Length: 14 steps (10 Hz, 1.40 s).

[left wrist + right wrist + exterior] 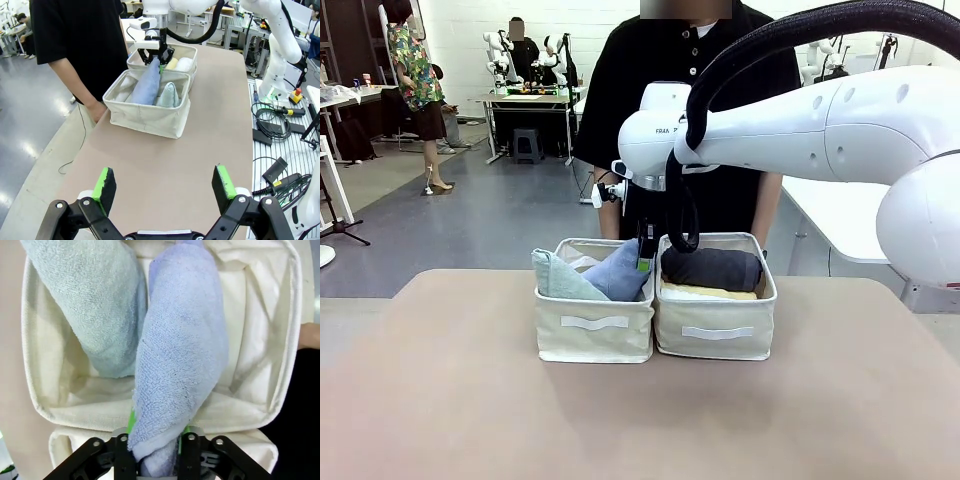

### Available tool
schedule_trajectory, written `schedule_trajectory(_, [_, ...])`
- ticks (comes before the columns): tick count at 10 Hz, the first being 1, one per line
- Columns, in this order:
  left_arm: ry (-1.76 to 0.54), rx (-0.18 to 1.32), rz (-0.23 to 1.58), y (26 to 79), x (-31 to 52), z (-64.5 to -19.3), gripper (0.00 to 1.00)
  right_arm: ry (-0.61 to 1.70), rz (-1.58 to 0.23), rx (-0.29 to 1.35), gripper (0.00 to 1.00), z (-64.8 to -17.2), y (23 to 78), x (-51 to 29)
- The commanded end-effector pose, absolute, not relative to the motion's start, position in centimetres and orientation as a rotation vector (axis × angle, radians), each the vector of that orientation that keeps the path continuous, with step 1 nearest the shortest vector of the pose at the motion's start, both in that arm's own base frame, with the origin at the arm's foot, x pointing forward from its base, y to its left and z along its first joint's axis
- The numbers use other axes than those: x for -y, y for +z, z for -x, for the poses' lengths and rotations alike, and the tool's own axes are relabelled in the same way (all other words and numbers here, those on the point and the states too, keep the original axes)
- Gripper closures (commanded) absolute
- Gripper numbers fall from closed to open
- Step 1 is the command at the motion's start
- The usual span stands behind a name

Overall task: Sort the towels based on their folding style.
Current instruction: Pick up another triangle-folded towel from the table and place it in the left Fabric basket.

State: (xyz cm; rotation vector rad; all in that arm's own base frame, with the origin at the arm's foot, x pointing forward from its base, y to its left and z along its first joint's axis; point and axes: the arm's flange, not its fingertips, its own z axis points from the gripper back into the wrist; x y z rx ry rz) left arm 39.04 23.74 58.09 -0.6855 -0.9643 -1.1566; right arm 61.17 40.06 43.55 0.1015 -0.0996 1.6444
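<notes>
Two cone towels lie in the left bin (594,322); right hand (152,452) brackets the light blue towel (182,355), grip unclear; left hand (165,187) gapes wide.

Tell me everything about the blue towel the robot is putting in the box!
The light blue towel is soft, fuzzy terry cloth folded into a long cone. It leans tilted inside the left cream bin, side by side with the pale teal-green towel and touching it. Its narrow end sits between the fingers of the right gripper, whose jaws look slightly parted around it. A person stands just behind the bins.
</notes>
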Motion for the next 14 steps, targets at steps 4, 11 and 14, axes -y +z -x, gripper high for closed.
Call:
schedule_trajectory(4, [-1.163, 0.993, 0.685, 58.2, -23.8, -39.0, 0.0, 1.662, -0.088, 0.1, 0.0, -62.1, 43.9, -40.9])
schedule_trajectory(11, [-1.163, 0.993, 0.685, 58.2, -23.8, -39.0, 0.0, 1.603, -0.03, 0.118, 0.0, -57.8, 49.2, -38.5])
schedule_trajectory(14, [-1.163, 0.993, 0.685, 58.2, -23.8, -39.0, 0.0, 1.394, 0.081, 0.221, 0.0, -47.4, 57.6, -28.4])
